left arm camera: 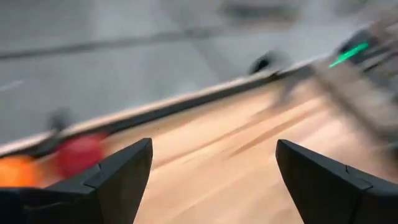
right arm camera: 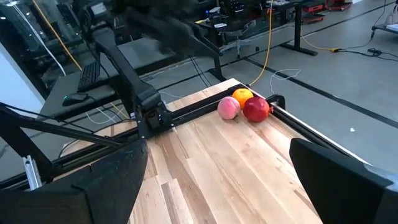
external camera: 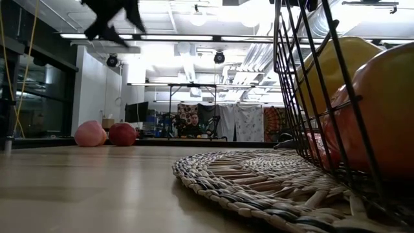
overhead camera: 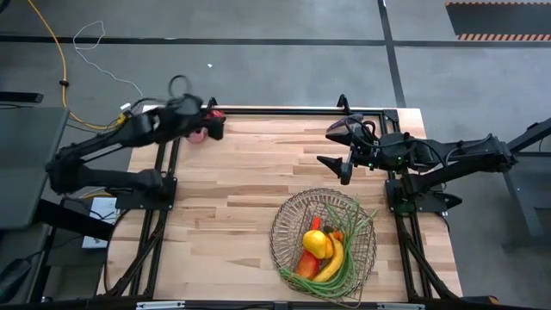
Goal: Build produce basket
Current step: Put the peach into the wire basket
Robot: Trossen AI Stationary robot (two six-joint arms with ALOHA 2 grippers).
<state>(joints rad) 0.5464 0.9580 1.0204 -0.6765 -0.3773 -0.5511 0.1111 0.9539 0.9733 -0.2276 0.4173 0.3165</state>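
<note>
The wire basket (overhead camera: 284, 226) stands at the table's near right on a woven mat (external camera: 259, 171). It holds a yellow pear (overhead camera: 318, 244), a banana (overhead camera: 331, 265), a red-yellow mango (overhead camera: 306, 263) and long green beans (overhead camera: 353, 226). A pink peach (right arm camera: 228, 108), an orange (right arm camera: 242, 97) and a dark red apple (right arm camera: 255, 109) lie on the table at the far left corner. My left gripper (overhead camera: 213, 125) hangs open above these three fruits, touching none; its wrist view is blurred. My right gripper (overhead camera: 331, 146) stands open in the air by the far right, beyond the basket.
A black metal frame rail (right arm camera: 186, 112) runs along the table's far and side edges, right behind the three fruits. Bare wood (overhead camera: 250, 185) lies between the fruits and the basket. Cables (overhead camera: 77, 52) trail on the floor beyond the far left corner.
</note>
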